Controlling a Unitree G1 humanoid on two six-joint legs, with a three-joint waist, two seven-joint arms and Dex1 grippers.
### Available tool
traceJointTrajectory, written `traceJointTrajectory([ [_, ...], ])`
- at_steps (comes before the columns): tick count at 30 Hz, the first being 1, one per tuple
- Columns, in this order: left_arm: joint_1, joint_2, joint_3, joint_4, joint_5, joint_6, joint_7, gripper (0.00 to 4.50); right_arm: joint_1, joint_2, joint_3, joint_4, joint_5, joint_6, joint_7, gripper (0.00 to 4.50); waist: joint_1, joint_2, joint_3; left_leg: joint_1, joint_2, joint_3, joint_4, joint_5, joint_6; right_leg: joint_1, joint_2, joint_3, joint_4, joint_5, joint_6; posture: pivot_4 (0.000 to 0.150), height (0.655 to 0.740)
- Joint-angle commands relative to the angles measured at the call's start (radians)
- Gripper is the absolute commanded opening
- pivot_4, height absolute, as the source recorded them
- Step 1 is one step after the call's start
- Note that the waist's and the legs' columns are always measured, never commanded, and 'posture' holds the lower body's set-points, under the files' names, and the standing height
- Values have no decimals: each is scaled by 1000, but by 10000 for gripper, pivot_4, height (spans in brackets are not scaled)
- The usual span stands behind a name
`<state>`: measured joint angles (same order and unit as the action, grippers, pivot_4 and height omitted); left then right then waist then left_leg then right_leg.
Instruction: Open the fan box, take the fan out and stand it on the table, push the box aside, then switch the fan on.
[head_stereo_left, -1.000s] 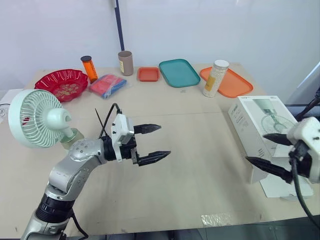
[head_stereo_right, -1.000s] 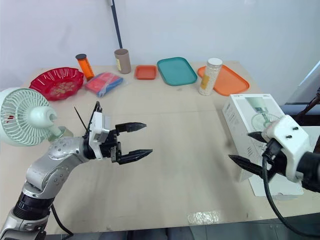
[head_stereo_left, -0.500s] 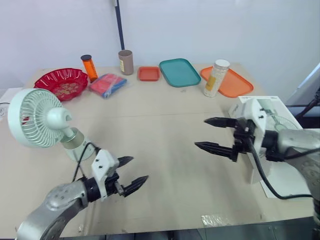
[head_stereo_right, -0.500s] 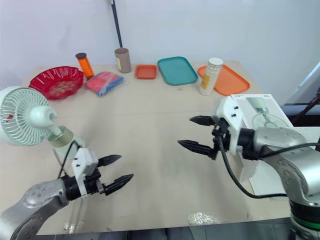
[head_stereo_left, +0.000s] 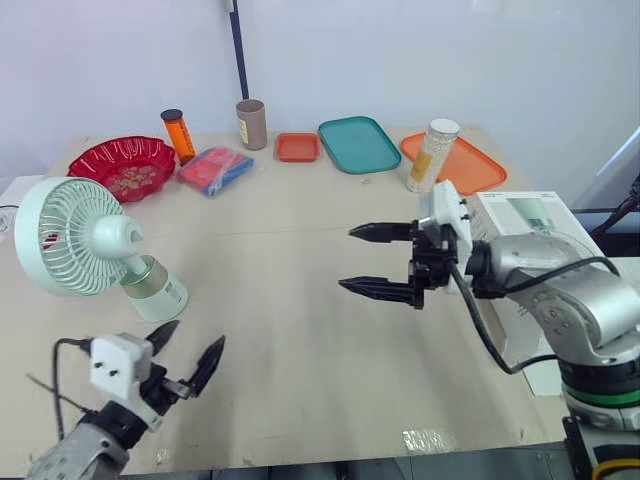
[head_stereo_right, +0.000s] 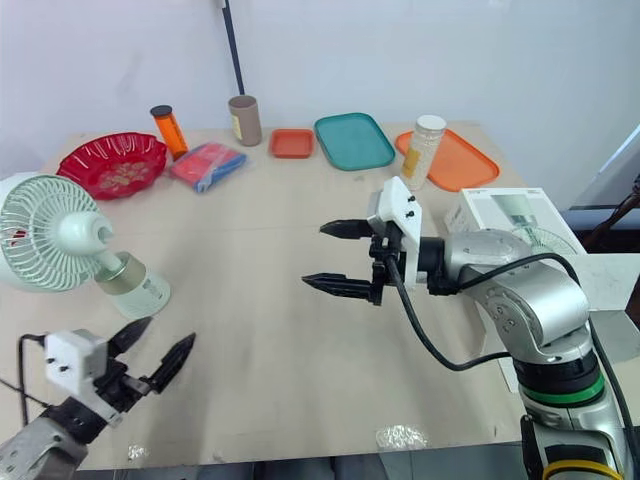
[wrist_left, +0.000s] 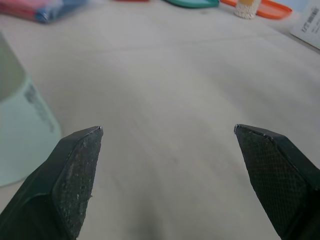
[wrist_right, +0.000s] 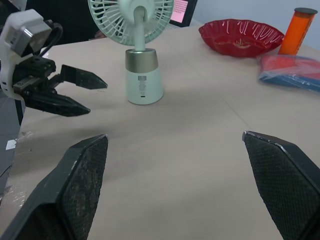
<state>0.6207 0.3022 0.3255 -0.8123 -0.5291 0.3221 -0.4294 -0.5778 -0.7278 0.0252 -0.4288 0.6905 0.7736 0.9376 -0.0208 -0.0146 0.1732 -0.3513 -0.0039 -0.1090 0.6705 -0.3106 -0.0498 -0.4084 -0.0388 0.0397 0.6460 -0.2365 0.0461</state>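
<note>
Pale green fan (head_stereo_left: 75, 238) stands upright by the counter's (head_stereo_left: 300, 390) left edge, blades seemingly still; box (head_stereo_left: 525, 212) sits far right. Left gripper (head_stereo_left: 190, 347) hovers at the front edge, right gripper (head_stereo_left: 348, 258) over the open middle, fingers spread on both.

The two head views look forward and down from above the near edge of the pale wooden table (head_stereo_left: 320, 330), covering its whole top back to the white wall (head_stereo_left: 450, 50). The right eye sits just beside the left, so the same things fall slightly further left in it. The left wrist view looks low along the tabletop. It is close beside the pale green base of the white desk fan (wrist_left: 22, 130) and faces the orange oval plastic tray (wrist_left: 272, 8) at the far edge. The right wrist view faces back across the table from higher up. It shares with the head views the fan, the red scalloped glass bowl (wrist_right: 242, 36) and the left gripper (wrist_right: 98, 99).
</note>
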Motion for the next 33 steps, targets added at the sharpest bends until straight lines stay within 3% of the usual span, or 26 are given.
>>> traceJointTrajectory([
  [1,81,-18,150,-69,-53,-64,13,45000,-35,17,13,8,-14,-30,7,43782,-2,0,0,0,0,0,0,0,0,0,0,0,0,0,0,1500,7400],
  [8,235,-77,282,-13,-46,-141,1,45000,-51,78,62,26,-32,-55,12,43782,-3,-1,0,0,0,0,0,0,0,0,0,0,0,-1,0,1500,7400],
  [11,212,-83,342,7,-83,-135,49,45000,-67,107,78,43,-41,-62,12,43782,-3,-1,1,0,0,0,0,0,0,0,0,0,0,-1,0,1500,7400],
  [19,121,30,539,60,-224,-73,151,45000,-129,172,101,65,-24,-49,36,43782,-3,-1,0,0,0,0,0,-1,0,0,0,-1,0,-1,-1,1500,7400],
  [33,-82,178,479,64,-292,60,220,45000,-182,278,133,79,-45,-44,-6,43782,-4,-1,1,0,0,-1,0,-1,-1,-1,0,-1,0,-1,-1,1500,7400],
])
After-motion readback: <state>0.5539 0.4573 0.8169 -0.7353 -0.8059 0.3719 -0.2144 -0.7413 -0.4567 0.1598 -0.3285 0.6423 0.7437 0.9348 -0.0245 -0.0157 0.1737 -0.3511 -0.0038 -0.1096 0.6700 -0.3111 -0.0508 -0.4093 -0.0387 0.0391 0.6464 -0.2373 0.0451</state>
